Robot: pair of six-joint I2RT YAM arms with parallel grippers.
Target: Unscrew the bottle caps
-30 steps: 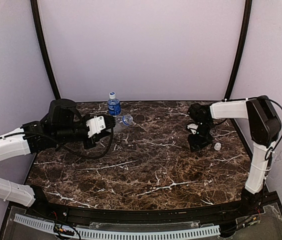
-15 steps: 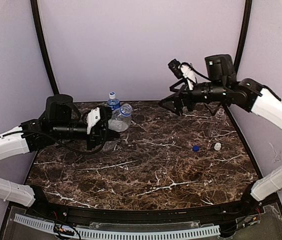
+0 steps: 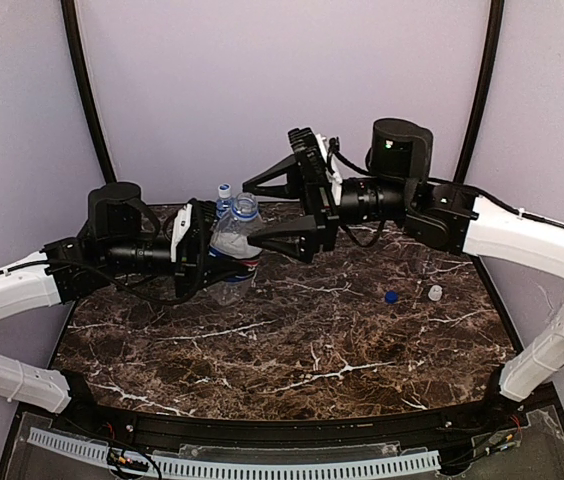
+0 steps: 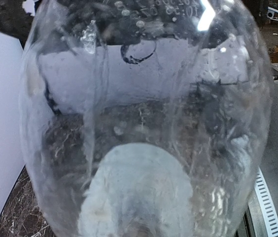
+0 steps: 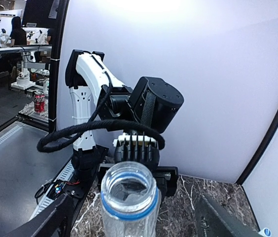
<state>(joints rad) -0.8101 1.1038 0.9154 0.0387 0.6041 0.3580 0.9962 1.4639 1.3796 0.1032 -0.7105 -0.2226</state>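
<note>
Clear, crinkled bottle (image 3: 234,238) (blue neck ring (image 5: 129,211)) gripped upright by left tool (image 3: 220,263).

White-shelled arms (image 3: 522,235) carry black drum joints (image 3: 400,148), looping black cable (image 5: 75,132) and a black right pincer (image 3: 249,212).

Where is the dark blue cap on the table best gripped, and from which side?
Grip the dark blue cap across its round rim, coming straight down from above. It lies low on the table, so a sideways approach would likely scrape the surface. The white cap lies apart on its right, leaving room for the jaws.
</note>
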